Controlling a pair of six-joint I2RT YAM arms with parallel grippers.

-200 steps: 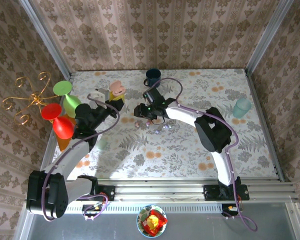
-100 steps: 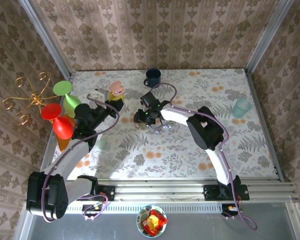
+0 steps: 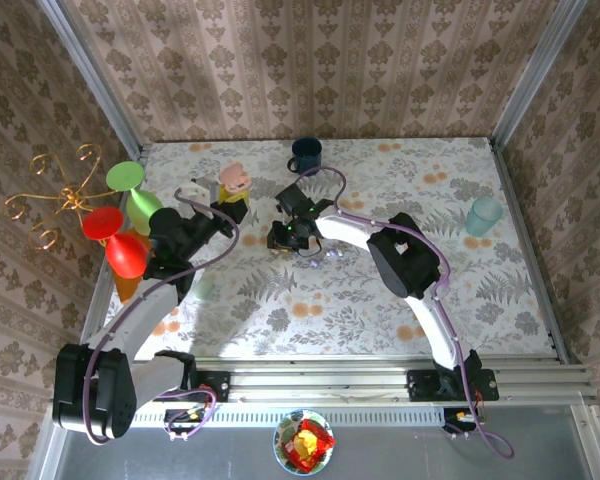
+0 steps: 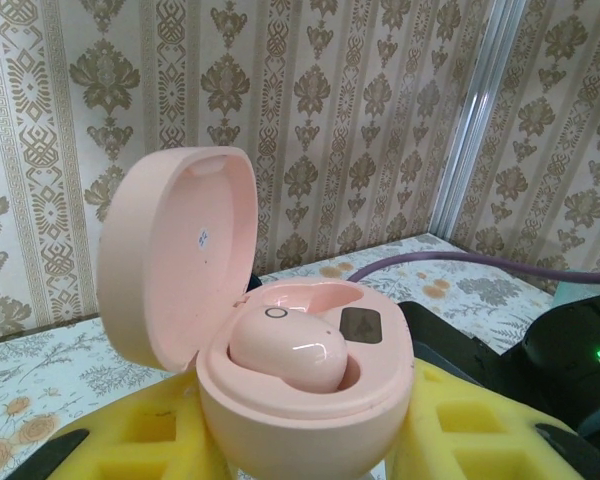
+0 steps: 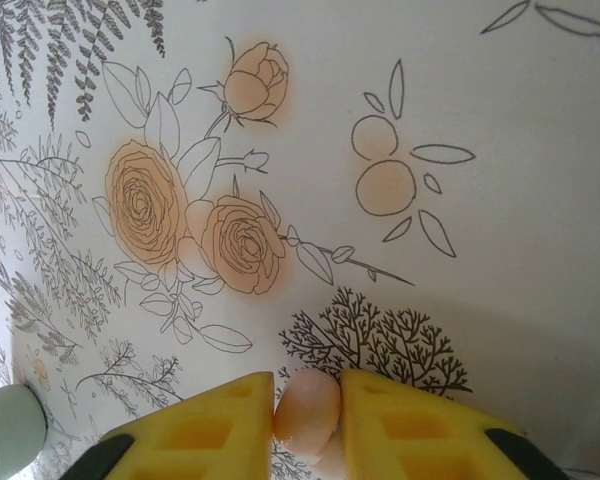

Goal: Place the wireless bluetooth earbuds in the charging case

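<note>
From above and behind, you overlook the whole worktop [image 3: 500,280]. Close behind the left claw [image 4: 300,430] you face the back wall [image 4: 380,120]; behind the right claw [image 5: 307,410], that same worktop, very near.

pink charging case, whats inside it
One pink earbud lies in the open charging case, with a bare hollow and a dark rectangle behind it. The well beneath the earbud is covered.

Charging case [image 4: 170,260]: smooth matt pink plastic. Earbud [image 4: 290,352] inside: glossy pink plastic. Second earbud [image 5: 306,405]: pale, glossy. Left pincer pads [image 4: 480,425] and right pincer pads [image 5: 195,425]: yellow, foam-like, matt, pitted. Counter [image 5: 460,230]: smooth matt floral-print sheet.
</note>
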